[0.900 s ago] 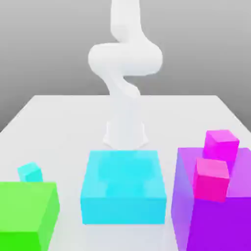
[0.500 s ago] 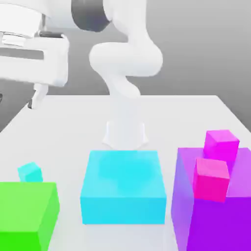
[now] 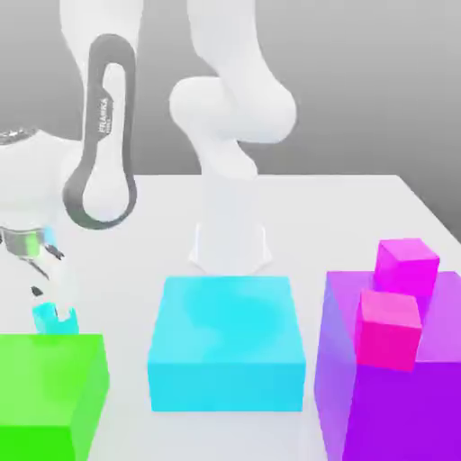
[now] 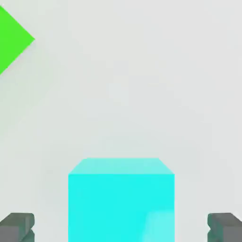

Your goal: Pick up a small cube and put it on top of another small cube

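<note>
The small cube (image 3: 44, 319) is light turquoise and sits on the white table (image 3: 324, 207) at the exterior view's left, just behind the green block (image 3: 47, 389). My gripper (image 3: 55, 311) has come down over it from above, with the white arm curving over the table's left side. In the hand view the small cube (image 4: 121, 198) lies between my two dark fingertips (image 4: 17, 228), with a wide gap on each side. The gripper (image 4: 121, 228) is open and touches nothing. Two small magenta cubes (image 3: 390, 328) (image 3: 408, 263) rest on the purple block (image 3: 396, 405).
A large flat cyan block (image 3: 225, 342) stands at the middle front. The green block's corner (image 4: 12, 38) lies close to the small cube. The arm's base (image 3: 230, 243) stands behind the cyan block. Bare table stretches behind the blocks.
The hand swung in at the upper left, then came down to the small turquoise cube. The blocks and cubes have not moved.
</note>
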Tool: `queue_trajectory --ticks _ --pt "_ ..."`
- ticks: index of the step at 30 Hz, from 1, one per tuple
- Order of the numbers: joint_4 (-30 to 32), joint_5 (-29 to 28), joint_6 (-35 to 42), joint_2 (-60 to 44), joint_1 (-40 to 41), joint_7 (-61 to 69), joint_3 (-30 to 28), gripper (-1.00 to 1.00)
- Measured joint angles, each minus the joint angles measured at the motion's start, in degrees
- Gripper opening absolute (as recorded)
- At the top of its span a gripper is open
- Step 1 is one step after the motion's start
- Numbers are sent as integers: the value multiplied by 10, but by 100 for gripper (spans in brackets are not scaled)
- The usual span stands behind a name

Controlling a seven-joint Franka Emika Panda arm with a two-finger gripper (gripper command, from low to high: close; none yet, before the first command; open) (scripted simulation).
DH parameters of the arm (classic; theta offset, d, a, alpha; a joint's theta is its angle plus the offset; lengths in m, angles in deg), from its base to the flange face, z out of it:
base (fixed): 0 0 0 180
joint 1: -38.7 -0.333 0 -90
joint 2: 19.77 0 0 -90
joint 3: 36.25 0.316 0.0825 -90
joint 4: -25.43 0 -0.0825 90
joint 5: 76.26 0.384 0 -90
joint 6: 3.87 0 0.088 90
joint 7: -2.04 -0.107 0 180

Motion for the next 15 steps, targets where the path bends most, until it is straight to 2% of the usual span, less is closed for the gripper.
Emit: queue_trajectory --ticks 1,8,14,15 --pt "-2 9 -8 -11 10 7 12 -100" --pt "-2 6 -6 -8 10 4 12 -100" --pt "23 -128 79 105 -34 -95 -63 -100" --pt "16 -133 91 119 -37 -103 -63 -100"
